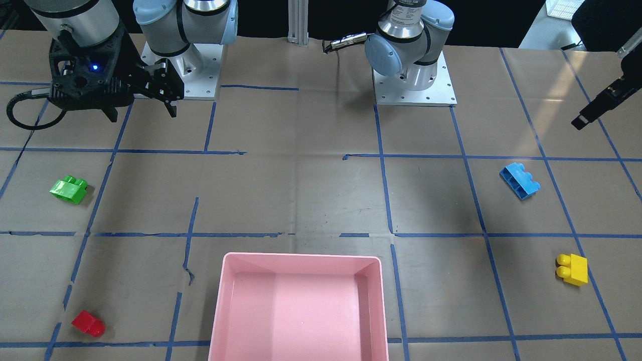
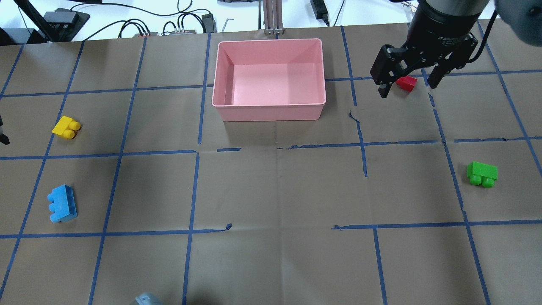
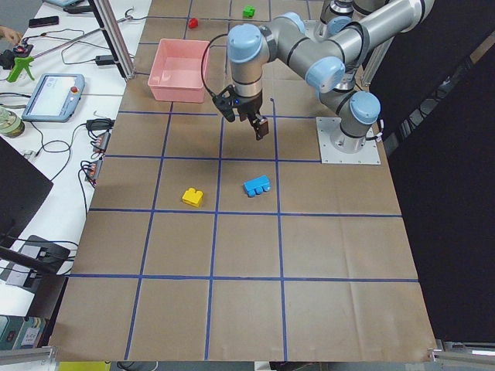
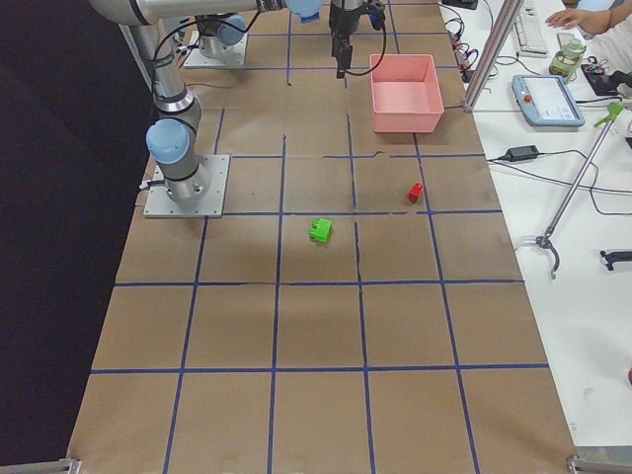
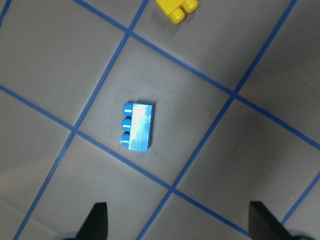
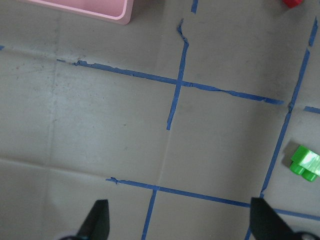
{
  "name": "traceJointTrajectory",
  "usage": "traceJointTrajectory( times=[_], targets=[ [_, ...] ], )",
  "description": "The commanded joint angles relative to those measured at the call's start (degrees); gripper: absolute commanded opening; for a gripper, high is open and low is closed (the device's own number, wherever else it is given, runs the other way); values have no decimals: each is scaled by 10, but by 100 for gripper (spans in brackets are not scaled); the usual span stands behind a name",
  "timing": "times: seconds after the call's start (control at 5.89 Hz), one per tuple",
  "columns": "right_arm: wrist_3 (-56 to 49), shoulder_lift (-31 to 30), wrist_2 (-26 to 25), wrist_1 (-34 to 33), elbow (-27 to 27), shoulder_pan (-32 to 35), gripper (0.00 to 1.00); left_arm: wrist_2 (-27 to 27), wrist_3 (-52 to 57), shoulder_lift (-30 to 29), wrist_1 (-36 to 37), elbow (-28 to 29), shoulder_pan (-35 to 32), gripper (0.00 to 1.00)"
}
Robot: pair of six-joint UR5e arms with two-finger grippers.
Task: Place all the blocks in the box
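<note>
You are seeing the left gripper (image 5: 181,220) hanging wide open and gripping nothing. The blue three-stud block (image 5: 137,127) is lying on the table (image 1: 301,200) below it, with the yellow block (image 5: 177,7) near. The right gripper (image 6: 182,220) is likewise gaping and holding nothing. The green block (image 1: 69,189) and red block (image 1: 88,323) are lying on its side. All four blocks are sitting outside the pink box (image 1: 301,258).

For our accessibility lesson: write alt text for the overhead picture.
An empty pink box sits top centre on a taped table, four toy blocks outside it: yellow and blue at left, red and green at right. The open right gripper frames the red one in view.
</note>
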Motion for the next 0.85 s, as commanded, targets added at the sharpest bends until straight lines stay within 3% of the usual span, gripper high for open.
traceJointTrajectory(
  times=[0.0,0.34,0.51,0.68],
  targets=[
    [-170,5,-1,-3,1,-33,100,-5,43,-25,146,-110,46,99],
    [-469,7,-2,-2,3,-133,100,-5,61,-82,349,-214,46,99],
    [-609,16,-4,-2,5,-178,100,-13,65,-113,407,-233,46,99],
    [-685,16,-15,-2,11,-233,100,-40,72,-158,450,-235,46,99]
  ],
)
